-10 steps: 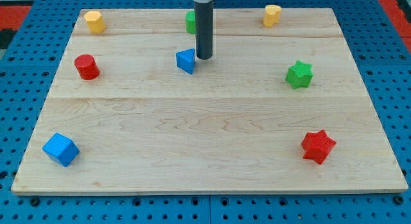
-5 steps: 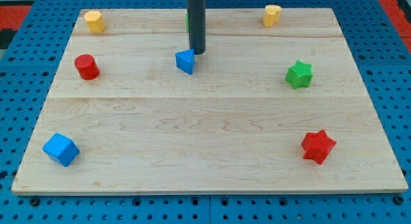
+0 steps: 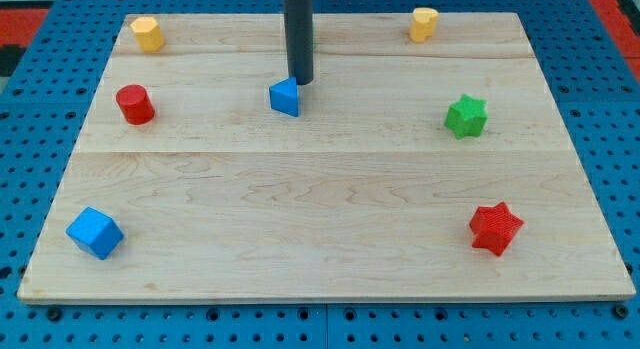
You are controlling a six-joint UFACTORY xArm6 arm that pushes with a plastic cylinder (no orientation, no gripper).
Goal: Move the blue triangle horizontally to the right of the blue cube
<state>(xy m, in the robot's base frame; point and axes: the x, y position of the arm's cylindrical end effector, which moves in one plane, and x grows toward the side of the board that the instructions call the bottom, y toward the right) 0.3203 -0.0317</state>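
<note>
The blue triangle lies on the wooden board, left of centre in the upper half. My tip stands just above and slightly right of the triangle, touching or nearly touching its top edge. The blue cube sits near the board's bottom left corner, far below and left of the triangle.
A red cylinder sits left of the triangle. Yellow blocks lie at the top left and top right. A green star is at the right, a red star at the bottom right. The rod hides most of a green block.
My tip has moved left, from the triangle's right side to above it. The blue triangle has shifted slightly left.
</note>
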